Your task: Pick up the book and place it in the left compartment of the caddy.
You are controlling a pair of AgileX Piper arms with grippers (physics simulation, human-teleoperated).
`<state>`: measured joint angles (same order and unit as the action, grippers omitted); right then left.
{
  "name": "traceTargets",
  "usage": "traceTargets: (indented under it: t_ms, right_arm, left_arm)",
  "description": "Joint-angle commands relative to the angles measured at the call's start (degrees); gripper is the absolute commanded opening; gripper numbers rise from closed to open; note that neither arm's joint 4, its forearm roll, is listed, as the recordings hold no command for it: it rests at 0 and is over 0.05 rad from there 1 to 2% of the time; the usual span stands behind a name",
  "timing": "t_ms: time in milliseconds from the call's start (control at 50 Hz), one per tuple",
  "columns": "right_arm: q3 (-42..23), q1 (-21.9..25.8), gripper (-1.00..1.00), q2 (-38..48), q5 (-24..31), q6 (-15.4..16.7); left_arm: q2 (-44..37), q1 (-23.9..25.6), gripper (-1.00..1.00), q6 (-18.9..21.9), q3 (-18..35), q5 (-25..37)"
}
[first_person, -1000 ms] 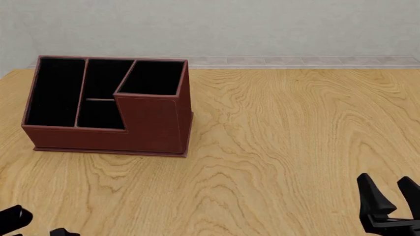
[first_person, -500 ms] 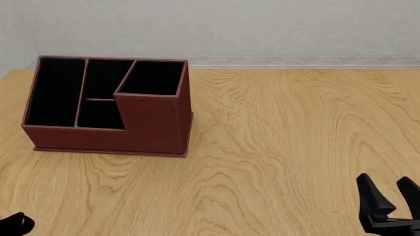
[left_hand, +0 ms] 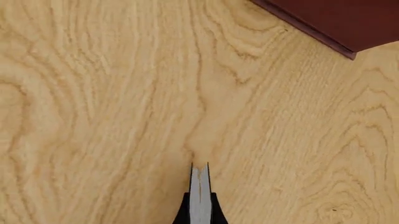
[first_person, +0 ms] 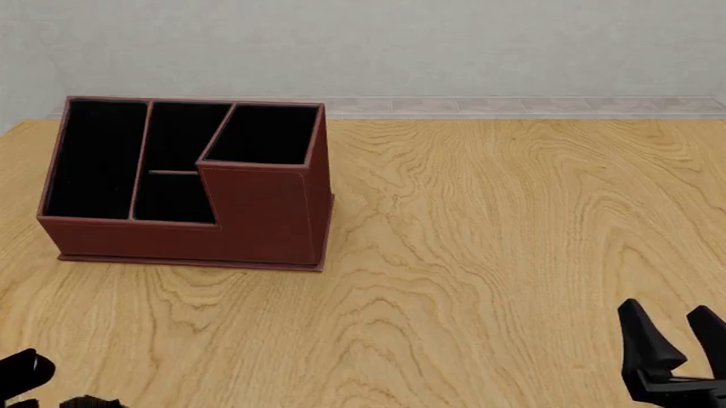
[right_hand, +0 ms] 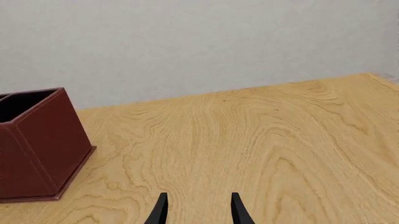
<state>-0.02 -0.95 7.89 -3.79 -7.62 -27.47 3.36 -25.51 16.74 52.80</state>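
The reddish-brown caddy [first_person: 263, 217] stands at the far left of the table, its corner also showing in the left wrist view [left_hand: 337, 18] and the right wrist view [right_hand: 37, 144]. Its left compartment [first_person: 93, 157] is a long black-lined slot holding nothing. My left gripper [left_hand: 199, 205] is shut on a thin slab seen edge-on, the book [left_hand: 199, 179], a pale strip between black sides, above bare wood short of the caddy. In the front view only black bits of that gripper [first_person: 23, 372] show at the bottom left edge. My right gripper [first_person: 666, 313] [right_hand: 199, 196] stands open at the near right, holding nothing.
The wooden table [first_person: 499, 221] stretches wide to the right of the caddy. A pale wall [first_person: 454, 42] runs along its far edge. The caddy's tall square slot [first_person: 263, 134] sits at its right end, with two shorter slots in the middle.
The black parts of my left gripper at the bottom left edge dipped lower and have come back up slightly. The right gripper and the caddy have not moved.
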Motion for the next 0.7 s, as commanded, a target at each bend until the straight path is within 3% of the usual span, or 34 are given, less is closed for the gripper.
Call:
traceTargets:
  t_ms: [20,120,160,320,360,420,480,580,680,700]
  right_arm:
    - [0.01,-0.35,1.00,0.01,-0.04,-0.38]
    - [0.01,-0.35,1.00,0.81,-0.72,-0.40]
    - [0.01,-0.37,1.00,0.96,-0.83,-0.43]
    - [-0.01,-0.47,1.00,1.51,-1.24,-0.52]
    - [0.00,-0.52,1.00,1.84,-1.54,-0.55]
    - [0.01,-0.56,1.00,1.72,-1.42,-0.57]
    - [0.01,-0.54,1.00,1.26,-0.96,-0.54]
    - [0.01,-0.57,1.00,1.55,-1.21,-0.55]
    - [0.01,-0.64,1.00,1.86,-1.50,-0.52]
    - [0.00,-0.67,1.00,1.91,-1.54,-0.56]
  left_arm:
    - [-2.50,-2.04,-1.00,3.88,4.00,-2.04]
    - [-3.41,-2.51,-1.00,2.80,4.03,-2.99]
    - [-3.71,-1.19,-1.00,0.55,4.01,-3.35]
    - [-5.20,-3.54,-1.00,2.14,6.58,-4.24]
    - [-1.42,-3.05,-1.00,1.82,3.18,-3.39]
    - [-2.18,-5.56,-1.00,7.62,4.45,-4.57]
    - [-4.24,-6.67,-1.00,7.96,5.73,-4.68]
    - [-7.28,-11.32,-1.00,13.15,8.55,-5.04]
    - [-8.45,-12.09,-1.00,13.77,14.55,-4.03]
    - [-9.44,-14.42,-1.00,15.90,15.66,-3.74]
